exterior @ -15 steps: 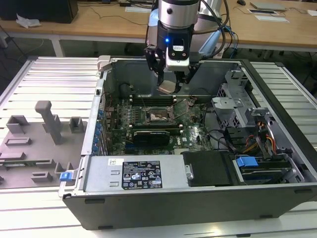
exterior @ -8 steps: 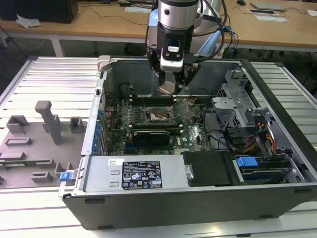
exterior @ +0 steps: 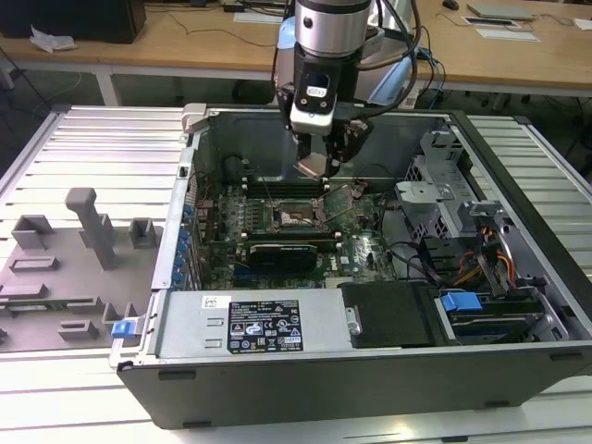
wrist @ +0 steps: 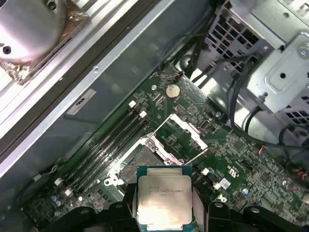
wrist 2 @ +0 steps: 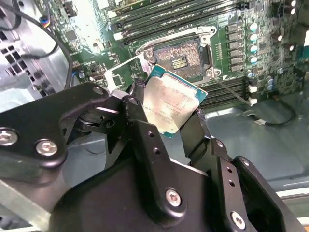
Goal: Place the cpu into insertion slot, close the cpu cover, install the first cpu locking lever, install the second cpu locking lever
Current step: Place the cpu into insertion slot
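Claw (wrist 2: pixel 166 116) is pinching the cpu (wrist 2: pixel 170 104) by two opposite edges, metal top facing both wrist cameras. The top carries print I can't make out. The cpu hangs above the insertion slot (wrist 2: pixel 186 53), not touching. The cpu cover (wrist: pixel 186 131) stands swung open beside the slot. The grey power supply (exterior: pixel 185 326) carries stickers (exterior: pixel 264 324), text unreadable.

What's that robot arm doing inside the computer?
The arm is reaching into the open computer case. Its gripper is pinching the cpu, a small square chip with a silvery top, by its edges. The chip hangs in the air, tilted, above the insertion slot on the green board. It is not yet in the slot. The cpu cover is flipped open, so the slot's shiny pins are bare.
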`<state>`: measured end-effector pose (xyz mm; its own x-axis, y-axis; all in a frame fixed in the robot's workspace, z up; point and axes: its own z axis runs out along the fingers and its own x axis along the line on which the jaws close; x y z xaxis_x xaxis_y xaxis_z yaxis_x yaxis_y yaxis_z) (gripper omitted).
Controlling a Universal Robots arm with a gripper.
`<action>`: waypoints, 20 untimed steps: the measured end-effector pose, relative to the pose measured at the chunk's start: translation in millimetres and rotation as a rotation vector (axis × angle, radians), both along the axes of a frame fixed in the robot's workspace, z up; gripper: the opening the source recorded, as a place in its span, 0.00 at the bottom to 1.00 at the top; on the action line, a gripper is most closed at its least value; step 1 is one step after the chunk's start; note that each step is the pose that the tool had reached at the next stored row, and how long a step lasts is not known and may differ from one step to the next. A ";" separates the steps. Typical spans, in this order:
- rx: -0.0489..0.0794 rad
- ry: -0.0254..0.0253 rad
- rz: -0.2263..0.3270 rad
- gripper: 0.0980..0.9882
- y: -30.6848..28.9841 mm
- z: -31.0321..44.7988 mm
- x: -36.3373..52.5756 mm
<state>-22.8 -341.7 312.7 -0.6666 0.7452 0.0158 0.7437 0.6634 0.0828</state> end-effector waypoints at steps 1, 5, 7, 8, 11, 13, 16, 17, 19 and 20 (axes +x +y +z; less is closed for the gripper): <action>0.000 -0.0001 -0.022 0.50 0.0 -0.3 0.0; -0.001 0.0000 -0.127 0.50 0.0 -2.3 0.0; -0.001 0.0001 -0.158 0.50 0.0 -3.0 0.0; -0.001 0.0000 -0.183 0.50 0.0 -3.7 0.0; -0.001 0.0001 -0.241 0.50 0.0 -5.0 0.0; -0.001 0.0000 -0.293 0.50 0.0 -5.9 0.0; -0.001 0.0001 -0.363 0.50 0.0 -7.0 0.0; -0.001 0.0001 -0.394 0.50 0.0 -7.5 0.0; -0.001 0.0001 -0.425 0.50 0.0 -8.1 0.0; -0.001 0.0001 -0.447 0.50 0.0 -8.6 0.0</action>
